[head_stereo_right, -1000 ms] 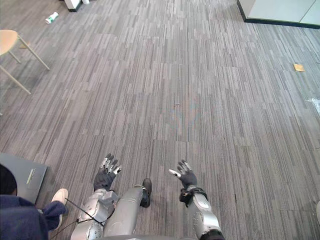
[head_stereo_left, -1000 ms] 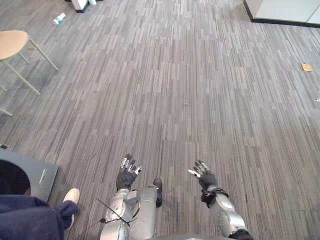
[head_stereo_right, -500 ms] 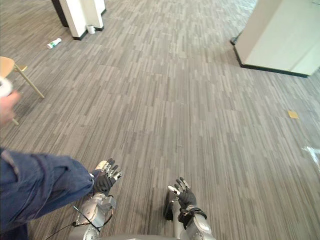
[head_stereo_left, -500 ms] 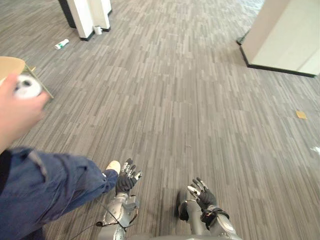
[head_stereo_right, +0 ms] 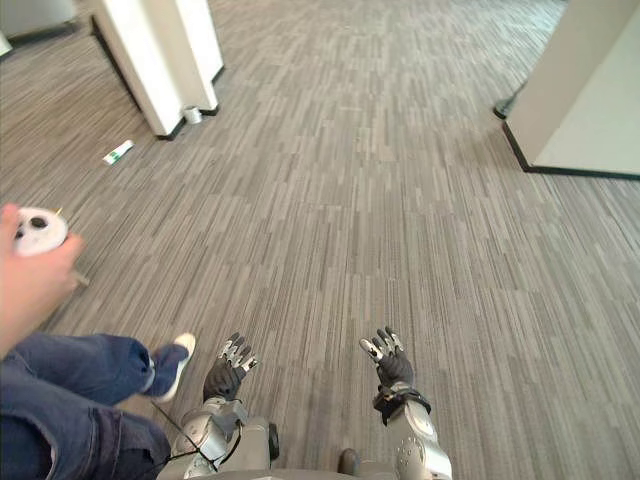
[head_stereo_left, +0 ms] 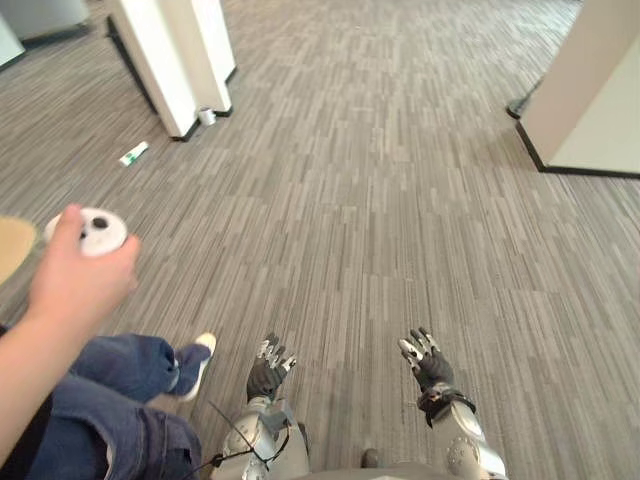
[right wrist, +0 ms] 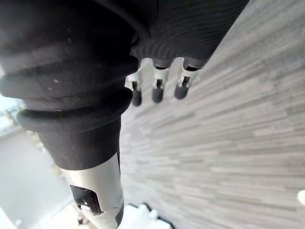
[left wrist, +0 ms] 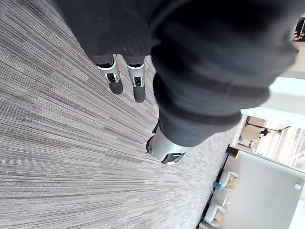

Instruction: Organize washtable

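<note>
The whole view has swung up and round since half a second ago (the camera's own move, not the room's). The white pillars and the pale wall block now sit closer in, while both robot hands keep the same empty pose.

The striped grey floor (head_stereo_left: 380, 200) takes up most of the scene. The wall block (head_stereo_left: 595, 90) stands at the far right and the pillars (head_stereo_left: 170, 55) at the far left. A person (head_stereo_left: 90, 410) in jeans is close on the robot's left, with one shoe (head_stereo_left: 199, 356) just beside the left hand (head_stereo_left: 268, 368). The right hand (head_stereo_left: 430, 362) hangs well apart on the other side. Both hands have their fingers spread and relaxed and hold nothing, and the wrist views agree, with straight fingers (left wrist: 114, 81) over bare floor. The person's hand (head_stereo_left: 80, 285) grips a small white controller (head_stereo_left: 97, 231). Far off, a bottle (head_stereo_left: 133, 153) lies on the floor near the pillars, and a cup (head_stereo_left: 206, 116) sits at their foot.

The main risk, as I judge it, is contact with the person: a step or arm swing to the left could catch the leg or shoe. Walking toward the pillars could also send the bottle rolling underfoot.

I cannot tell from here where the washtable stands, which way it faces, or how its long side runs, so the robot has to find it before any tidying can start.
</note>
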Motion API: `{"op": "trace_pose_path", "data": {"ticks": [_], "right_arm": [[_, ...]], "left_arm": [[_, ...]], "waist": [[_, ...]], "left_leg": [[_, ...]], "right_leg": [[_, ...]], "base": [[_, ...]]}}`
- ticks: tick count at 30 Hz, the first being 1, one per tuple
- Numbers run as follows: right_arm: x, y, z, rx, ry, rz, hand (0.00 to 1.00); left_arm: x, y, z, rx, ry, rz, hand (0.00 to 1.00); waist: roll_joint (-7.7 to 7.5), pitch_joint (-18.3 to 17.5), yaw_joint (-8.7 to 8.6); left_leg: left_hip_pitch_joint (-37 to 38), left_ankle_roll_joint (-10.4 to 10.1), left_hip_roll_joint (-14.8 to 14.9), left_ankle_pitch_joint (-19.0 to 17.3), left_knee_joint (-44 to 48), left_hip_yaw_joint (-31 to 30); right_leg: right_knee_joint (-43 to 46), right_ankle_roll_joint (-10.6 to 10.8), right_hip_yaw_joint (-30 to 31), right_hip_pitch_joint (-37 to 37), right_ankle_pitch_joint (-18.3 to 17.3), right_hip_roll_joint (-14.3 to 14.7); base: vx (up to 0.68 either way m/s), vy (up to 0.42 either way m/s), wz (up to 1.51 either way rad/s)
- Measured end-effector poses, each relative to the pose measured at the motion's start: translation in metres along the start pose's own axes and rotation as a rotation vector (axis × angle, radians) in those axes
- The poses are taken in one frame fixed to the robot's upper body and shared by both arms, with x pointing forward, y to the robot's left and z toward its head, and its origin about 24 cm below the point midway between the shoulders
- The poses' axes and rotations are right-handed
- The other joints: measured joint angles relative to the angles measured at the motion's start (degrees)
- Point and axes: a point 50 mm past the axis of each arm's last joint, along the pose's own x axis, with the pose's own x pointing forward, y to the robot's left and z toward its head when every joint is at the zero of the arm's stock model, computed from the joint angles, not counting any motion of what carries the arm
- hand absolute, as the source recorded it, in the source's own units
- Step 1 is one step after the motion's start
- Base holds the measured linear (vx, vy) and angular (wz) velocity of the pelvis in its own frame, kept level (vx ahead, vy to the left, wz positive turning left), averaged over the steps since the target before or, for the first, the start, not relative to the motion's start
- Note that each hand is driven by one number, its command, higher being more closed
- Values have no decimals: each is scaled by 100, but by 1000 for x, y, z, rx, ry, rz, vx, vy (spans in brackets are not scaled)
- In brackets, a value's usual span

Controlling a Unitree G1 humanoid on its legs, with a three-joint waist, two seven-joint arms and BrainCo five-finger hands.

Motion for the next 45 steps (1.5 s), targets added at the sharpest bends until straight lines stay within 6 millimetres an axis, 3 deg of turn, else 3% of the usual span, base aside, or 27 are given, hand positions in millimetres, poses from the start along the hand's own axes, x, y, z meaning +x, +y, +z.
{"op": "trace_pose_path", "data": {"ticks": [1,2,3,4,5,7,9,10,12,14,15,16,17,20,22,24,25,35,42,45], "right_arm": [[-2,-3,-10,2,39,-18,0],[-3,-2,-18,12,67,-18,0],[-4,-1,-19,4,73,-5,0],[-4,-1,-21,-21,89,8,0],[-4,0,-21,-27,89,18,0],[0,7,-17,-48,77,56,0],[-1,12,-22,-35,85,75,0],[-3,13,-23,-26,84,78,0],[-7,20,-29,-4,90,102,0],[-12,23,-35,19,103,109,0],[-17,29,-41,32,115,128,0],[-18,32,-41,37,116,139,0],[-16,33,-38,31,110,143,0],[-15,39,-24,70,47,159,0],[-11,42,-19,72,33,166,0],[-9,39,-16,51,29,164,0],[-10,-2,-27,13,96,-6,0],[-10,-3,-27,-17,98,-5,0],[-10,-5,-26,-77,100,-18,0],[-6,-8,-18,-102,75,-36,0]], "left_arm": [[-2,6,-1,-3,5,23,0],[-1,13,6,7,-22,49,0],[-1,13,10,6,-39,50,0],[-2,15,16,15,-61,50,0],[-2,16,15,22,-59,51,0],[-2,19,17,36,-61,52,0],[-2,18,28,54,-102,44,0],[-2,16,32,57,-121,38,0],[-3,11,44,60,-182,20,0],[-5,6,50,53,-220,2,0],[-9,6,51,64,-226,0,0],[-10,8,51,71,-224,2,0],[-8,8,38,53,-173,22,0],[-12,-2,24,-1,-129,23,0],[-11,-13,23,6,-122,-26,0],[-9,-14,23,10,-121,-35,0],[-5,11,-1,69,0,24,0],[-5,10,-2,69,2,18,0],[-5,9,-3,72,9,10,0],[-5,10,-5,75,20,14,0]], "waist": [[-47,-28,62],[-313,-87,92],[-334,-86,94],[-397,-69,172],[-411,-65,162],[-453,-28,123],[-449,3,76],[-420,16,67],[-401,11,-26],[-413,-20,-55],[-620,-139,-45],[-815,-174,-5],[-652,-216,127],[-398,-376,134],[-398,-401,133],[-396,-409,138],[-507,-585,138],[-531,-615,131],[-505,-656,83],[-414,-654,49]], "left_leg": [[147,196,-138,788,48,68],[41,410,-346,486,398,187],[-68,509,-345,310,724,246],[-119,674,-350,-118,1273,443],[-26,735,-357,-251,1325,531],[681,823,-441,-554,898,655],[1559,891,-446,-597,426,696],[1773,892,-433,-598,272,687],[2162,894,-358,-603,-32,603],[2237,725,-238,-728,-86,507],[2175,592,-298,-972,48,426],[2179,537,-392,-1072,116,429],[2177,443,-220,-1172,284,372],[2149,374,-4,-1134,95,277],[2261,217,-22,-914,-272,202],[2292,202,-29,-790,-438,177],[2149,406,-536,-523,-766,-249],[2096,383,-497,-533,-846,-107],[1954,438,-517,-592,-771,105],[1812,561,-571,-863,-389,128]], "right_leg": [[51,165,113,246,-242,-186],[196,186,176,206,-226,-455],[282,264,199,209,-179,-519],[827,313,411,92,-149,-587],[1231,351,486,-43,-108,-621],[3391,273,764,-900,443,-724],[5089,176,678,-1702,267,-663],[5194,143,548,-1837,160,-648],[4733,39,167,-2135,-135,-521],[3403,31,-98,-2283,-202,-337],[1986,-36,-50,-2255,491,-256],[1762,17,42,-2311,777,-307],[1654,5,-16,-2151,728,-179],[1007,-95,-269,-1880,853,37],[768,-104,-358,-1790,898,40],[478,-130,-431,-1629,1023,48],[-727,112,-306,-1282,1933,-203],[-731,100,-312,-1387,1914,-284],[-662,227,-450,-1483,1873,-419],[-246,371,-462,-1620,1620,-527]], "base": [[734,406,-25],[643,318,-15],[750,378,-11],[507,259,-17],[653,378,-34],[461,263,-32],[391,151,-10],[430,87,13],[346,-12,37],[206,-94,51],[202,-110,41],[324,-181,26],[331,-199,-2],[221,-139,16],[111,-71,26],[57,-35,15],[18,-10,7],[-6,7,-1],[14,29,4],[41,129,9]]}}
